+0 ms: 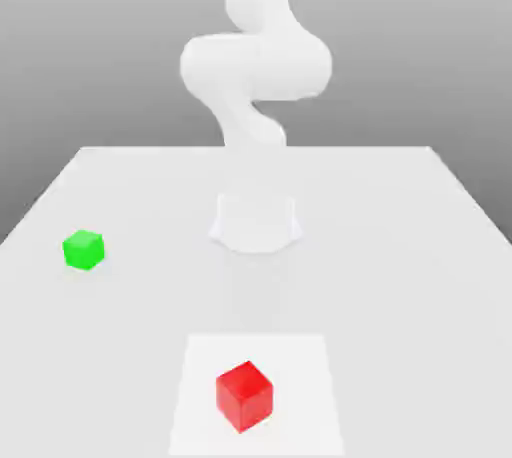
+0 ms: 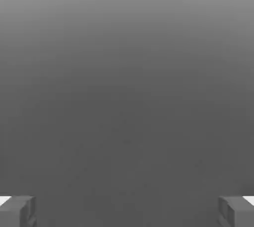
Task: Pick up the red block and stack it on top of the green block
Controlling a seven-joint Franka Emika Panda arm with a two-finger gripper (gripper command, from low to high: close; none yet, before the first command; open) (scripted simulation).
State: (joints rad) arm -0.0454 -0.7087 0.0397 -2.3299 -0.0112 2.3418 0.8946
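Red block [image 1: 245, 396] on its pale square [image 1: 310, 401], set cornerwise
One vertical edge faces the exterior view's camera (a cube, so no long axis to speak of); the green block [image 1: 84, 250], also turned, sits on the desk [image 1: 400, 296] toward the exterior view's left, well apart, while the hand [image 2: 127, 212] is released, fingers wide, holding nothing

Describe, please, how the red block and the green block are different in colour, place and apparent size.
The red block is red; the green block is green. The red block rests on the white square, while the green block sits outside it. The red block looks larger than the green block. Both are plain, smooth cubes.
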